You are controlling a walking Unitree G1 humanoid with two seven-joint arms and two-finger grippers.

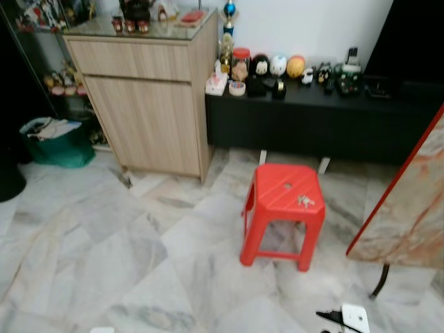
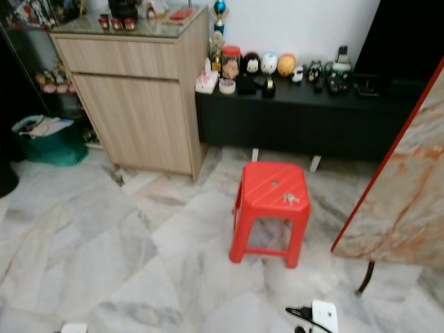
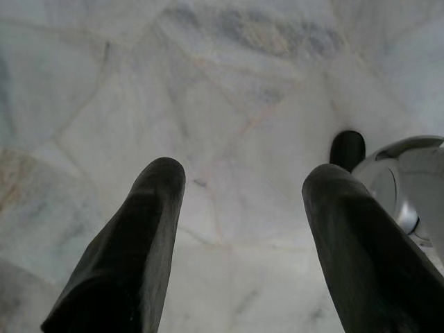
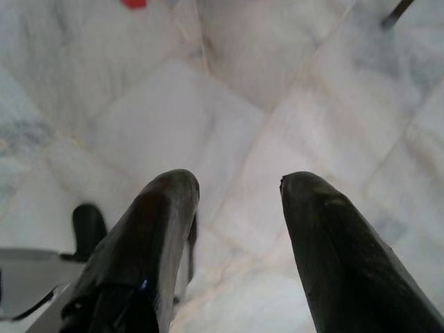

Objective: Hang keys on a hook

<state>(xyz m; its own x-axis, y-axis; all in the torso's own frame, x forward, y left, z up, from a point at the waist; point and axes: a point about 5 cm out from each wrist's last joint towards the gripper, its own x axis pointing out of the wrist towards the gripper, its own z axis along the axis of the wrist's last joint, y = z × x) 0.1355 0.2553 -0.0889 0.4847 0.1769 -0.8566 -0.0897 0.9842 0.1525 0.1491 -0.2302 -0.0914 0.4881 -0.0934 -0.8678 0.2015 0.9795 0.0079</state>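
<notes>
A floor [image 1: 139, 270] of pale grey-veined marble tiles fills a living room, with a white wall at the far side. On it, right of centre, stands a red plastic stool [image 1: 283, 215], and a small bunch of keys [image 1: 304, 201] lies on its seat near the right edge. Far left, a light wooden cabinet [image 1: 149, 97] with a glass top carries small figures and a red object. To its right, against the wall, a long low black bench [image 1: 319, 118] holds a row of round toy heads, a jar, a roll of tape and dark gadgets, with a trophy at its left end. A green bag [image 1: 55, 142] stuffed with papers sits on the floor left of the cabinet. At the right edge leans a marble-patterned slab with a red rim [image 1: 409, 201]. Near the bottom right is the white and black right gripper. The left gripper [image 3: 243, 184] hangs over bare tile, its two black fingers spread apart and holding nothing; the right gripper [image 4: 239, 184] likewise hangs over the floor, fingers parted and empty.
</notes>
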